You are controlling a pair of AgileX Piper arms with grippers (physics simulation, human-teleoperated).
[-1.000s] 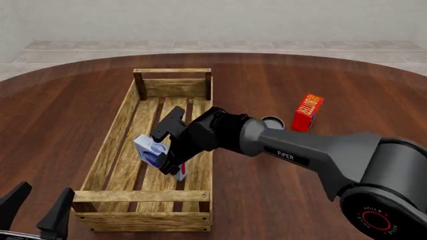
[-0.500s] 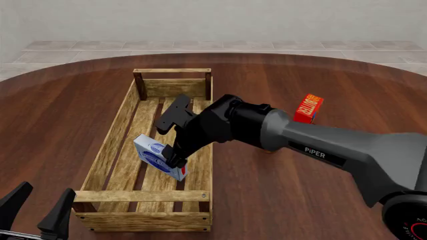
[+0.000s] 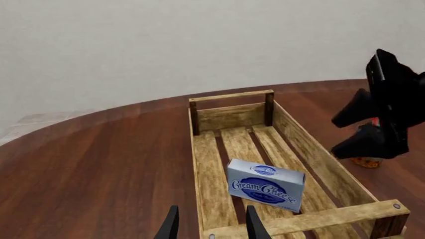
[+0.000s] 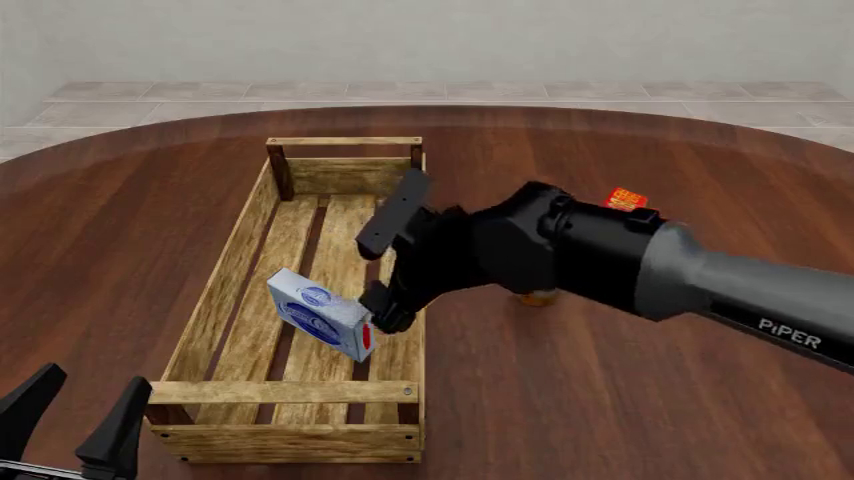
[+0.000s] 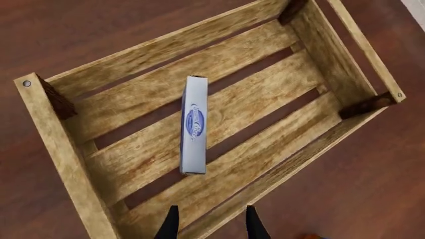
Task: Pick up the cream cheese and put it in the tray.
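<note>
cream cheese [image 4: 320, 316] standing on edge on the slats inside the tray [image 4: 234, 262], toward its near end, about midway between the side walls, touched by nothing. right gripper [image 4: 388, 268] above the tray's right wall, just beside the box, spread wide and holding nothing. left gripper [image 4: 74, 420] near the tray's near-left corner, off the wood, fingers parted and empty. red-orange box [image 4: 622, 200] on the table [image 4: 601, 400] well right of the tray, mostly hidden behind the right arm.
</note>
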